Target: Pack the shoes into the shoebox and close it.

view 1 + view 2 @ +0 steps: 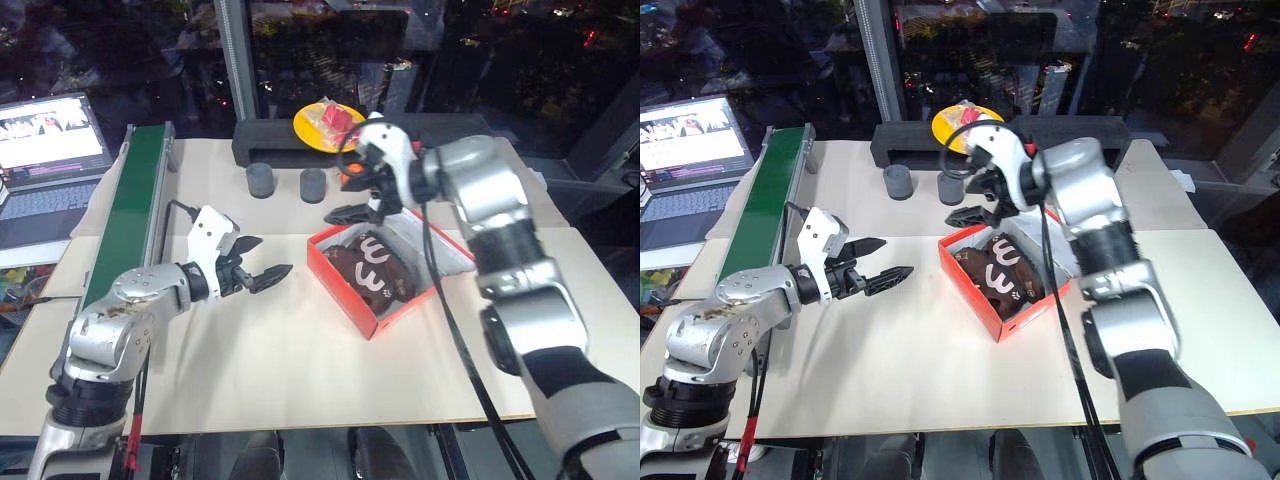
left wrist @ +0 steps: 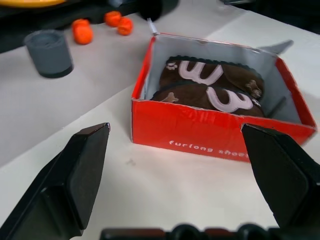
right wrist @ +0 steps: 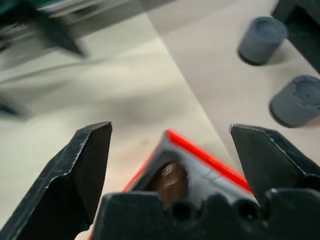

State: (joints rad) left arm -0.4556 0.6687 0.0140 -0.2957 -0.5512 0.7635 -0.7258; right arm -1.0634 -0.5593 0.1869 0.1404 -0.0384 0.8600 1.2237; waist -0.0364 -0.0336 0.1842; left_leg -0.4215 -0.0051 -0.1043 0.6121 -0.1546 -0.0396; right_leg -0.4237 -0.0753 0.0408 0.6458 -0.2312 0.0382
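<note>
Shoebox [image 2: 215,135]: red-orange, lid open, white print "furlong shoe…" on side wall; on beige table [image 1: 300,370]. Shoes [image 1: 368,270]: both inside. Left gripper [image 1: 256,262]: level, fingers spread, empty, beside box. Right gripper [image 1: 362,203]: above box's far corner, angled down, fingers spread, empty.

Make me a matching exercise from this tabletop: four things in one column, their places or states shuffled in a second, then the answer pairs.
Things:
1. shoes
2. shoebox
3. left end effector
4. yellow plate

Places or states:
A. open, empty, above bare table beside the box
B. lying side by side inside the box
C. lid open, on the table
D. on the black tray at the far edge

Pairs: 1-B, 2-C, 3-A, 4-D
</note>
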